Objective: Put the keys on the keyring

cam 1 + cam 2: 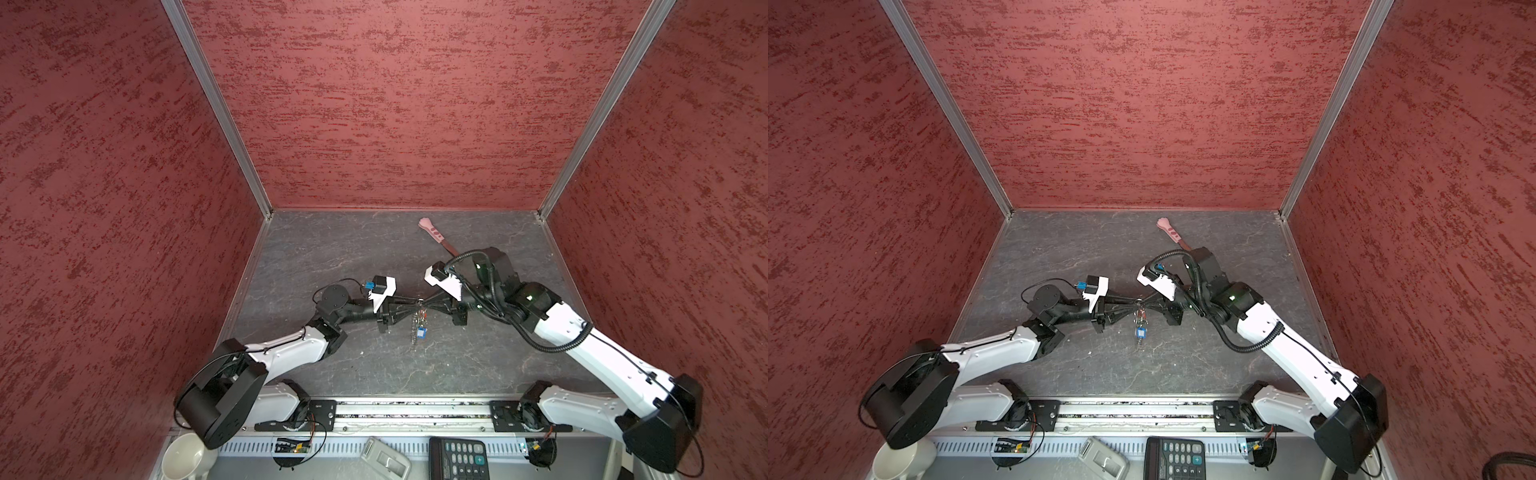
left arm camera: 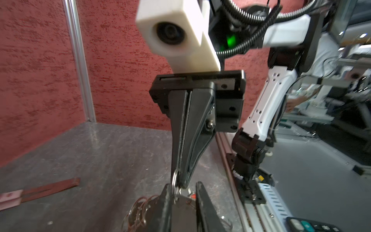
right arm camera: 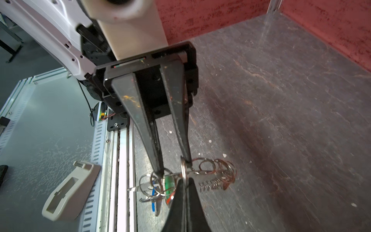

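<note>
Keyring (image 3: 183,169) pinched in closed right pincer (image 2: 181,180), midair, tip-to-tip with left pincer (image 3: 174,167), parted astride it; keys (image 1: 422,332) dangling straight below.

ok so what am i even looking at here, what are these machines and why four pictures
They are two robot arms fixed to a rail at the front of a grey table with red walls around it. Each arm ends in a gripper, a two-fingered pincer. Two pictures look down on the whole scene from above, almost alike. The other two come from small cameras on the arms' wrists, so each shows the opposite gripper close up. The right gripper is shut on the keyring and holds it up, with the keys and their coloured tags hanging from it. The left gripper has its fingers apart at the bunch. At the back of the table lies a pink-handled tool.
</note>
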Robot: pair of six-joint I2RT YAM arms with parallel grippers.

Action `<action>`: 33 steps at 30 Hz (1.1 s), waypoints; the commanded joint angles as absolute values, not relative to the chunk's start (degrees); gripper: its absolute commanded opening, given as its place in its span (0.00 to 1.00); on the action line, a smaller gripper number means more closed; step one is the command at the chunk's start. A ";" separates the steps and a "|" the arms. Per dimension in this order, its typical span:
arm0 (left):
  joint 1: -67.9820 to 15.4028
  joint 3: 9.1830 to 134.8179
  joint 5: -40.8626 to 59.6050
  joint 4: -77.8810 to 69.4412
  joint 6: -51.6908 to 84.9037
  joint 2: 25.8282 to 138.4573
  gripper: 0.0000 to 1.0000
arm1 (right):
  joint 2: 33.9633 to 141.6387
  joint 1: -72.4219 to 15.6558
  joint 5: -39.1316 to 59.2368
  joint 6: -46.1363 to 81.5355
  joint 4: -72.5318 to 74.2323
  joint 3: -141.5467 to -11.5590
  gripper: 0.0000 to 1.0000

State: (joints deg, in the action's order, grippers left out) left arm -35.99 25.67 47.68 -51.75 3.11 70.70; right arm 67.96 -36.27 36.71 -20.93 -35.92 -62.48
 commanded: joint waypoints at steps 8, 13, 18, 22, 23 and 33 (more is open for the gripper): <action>-33.72 27.16 49.12 -42.12 0.72 70.32 0.30 | 76.43 -39.17 29.74 -30.20 -56.42 -76.22 0.00; -33.13 27.35 52.11 -45.22 3.87 72.20 0.30 | 78.26 -39.94 29.89 -31.29 -55.83 -77.42 0.00; -33.05 27.31 54.70 -48.43 6.16 73.90 0.28 | 79.04 -40.41 30.42 -31.71 -54.98 -77.73 0.00; -33.05 27.32 55.20 -50.13 6.85 75.12 0.26 | 79.02 -40.49 31.56 -31.99 -54.26 -77.87 0.00; -33.05 27.39 55.28 -50.39 6.94 75.28 0.25 | 78.94 -40.49 31.80 -31.99 -54.03 -77.79 0.00; -33.03 28.51 57.36 -53.09 9.97 77.54 0.17 | 79.01 -40.62 32.52 -32.39 -53.14 -77.10 0.00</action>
